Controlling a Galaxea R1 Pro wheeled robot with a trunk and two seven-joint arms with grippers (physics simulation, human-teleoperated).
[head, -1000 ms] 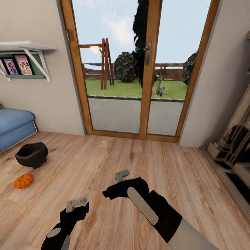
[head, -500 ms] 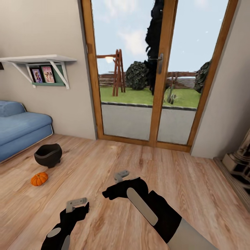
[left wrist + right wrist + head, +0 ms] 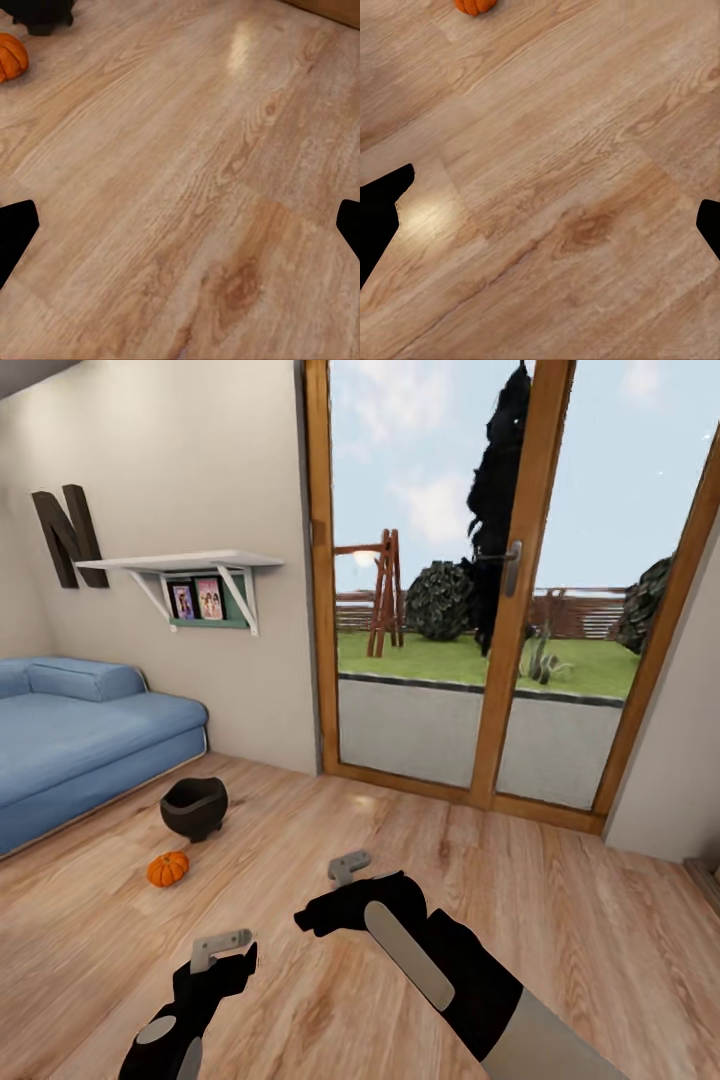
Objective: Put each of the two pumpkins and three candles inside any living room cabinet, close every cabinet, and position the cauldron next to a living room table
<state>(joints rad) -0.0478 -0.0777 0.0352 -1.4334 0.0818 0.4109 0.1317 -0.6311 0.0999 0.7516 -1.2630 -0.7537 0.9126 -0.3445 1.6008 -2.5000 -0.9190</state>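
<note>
A small black cauldron (image 3: 194,807) stands on the wood floor near the blue sofa. Just in front of it lies one orange pumpkin (image 3: 167,869). Low in the head view, my left gripper (image 3: 222,945) and right gripper (image 3: 347,865) hover over bare floor to the pumpkin's right, both empty. The left wrist view has the left gripper (image 3: 180,232) open, with the pumpkin (image 3: 9,56) and the cauldron (image 3: 41,11) at one corner. My right gripper (image 3: 547,217) is open too, the pumpkin (image 3: 474,6) at that picture's edge. The candles, cabinet and table are out of view.
A blue sofa (image 3: 70,735) lines the left wall. Above it hang a white shelf (image 3: 190,565) with photos and a dark letter N (image 3: 68,525). A wood-framed glass door (image 3: 505,590) to a garden fills the wall ahead. Open plank floor (image 3: 560,920) stretches right.
The camera has swung left, so the door, cauldron and pumpkin slid right in the picture and the sofa and letter N came in. Both arms hold the same pose.
</note>
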